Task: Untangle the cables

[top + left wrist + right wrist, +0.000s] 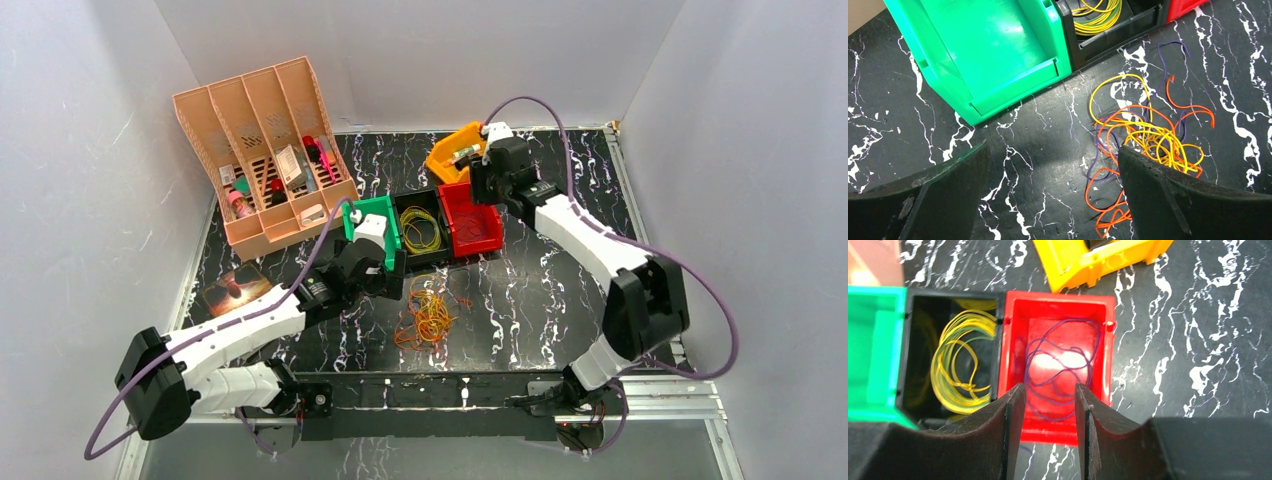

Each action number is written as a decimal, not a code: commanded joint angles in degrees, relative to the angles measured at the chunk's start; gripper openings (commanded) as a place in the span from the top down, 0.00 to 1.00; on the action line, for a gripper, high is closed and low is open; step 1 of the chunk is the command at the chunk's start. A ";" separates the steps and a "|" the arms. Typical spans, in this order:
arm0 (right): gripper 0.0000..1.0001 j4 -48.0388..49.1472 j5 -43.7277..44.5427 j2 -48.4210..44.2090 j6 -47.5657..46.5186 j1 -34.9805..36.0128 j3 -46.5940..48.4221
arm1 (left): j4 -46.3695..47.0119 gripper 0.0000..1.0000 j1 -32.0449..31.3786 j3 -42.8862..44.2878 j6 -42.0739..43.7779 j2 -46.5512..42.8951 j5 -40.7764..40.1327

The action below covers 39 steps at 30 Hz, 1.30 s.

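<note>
**Operator:** Report the location of the cables.

**Technician:** Reference point is the black bin (425, 257). A tangle of cables (1148, 140), orange, yellow and purple, lies on the surface (1048, 115) just in front of the black bin, on its near side. Yellow loops (955, 365) lie coiled inside the black bin. One purple cable (1063, 340) lies in the red bin (1058, 296), which touches the black bin's right wall.

**Operator:** Pincer status?

**Technician:** The left pincer (1052, 150) is spread wide and holds nothing. It hangs above the surface in front of the green bin (998, 45), which is on the black bin's left, with the tangle beside its right finger. The right pincer (1049, 387) hangs over the red bin, fingers parted, nothing pinched.
</note>
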 commanded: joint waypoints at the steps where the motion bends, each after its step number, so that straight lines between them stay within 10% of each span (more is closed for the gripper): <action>1: 0.51 -0.98 -7.90 -9.33 0.58 0.14 -4.50 | 1.72 0.02 0.23 -0.38 0.12 -3.60 2.15; 9: 0.51 -2.24 -24.60 -20.18 5.80 0.18 -18.00 | 5.40 0.02 0.22 -1.14 2.39 -5.09 11.26; 23: 0.51 0.06 -22.37 -28.73 13.48 0.24 -33.49 | 3.76 0.18 -7.25 0.92 0.49 3.84 18.92; 39: 0.51 2.55 -22.76 -29.72 15.14 0.19 -37.02 | 5.08 0.78 -7.49 4.29 4.30 9.62 20.81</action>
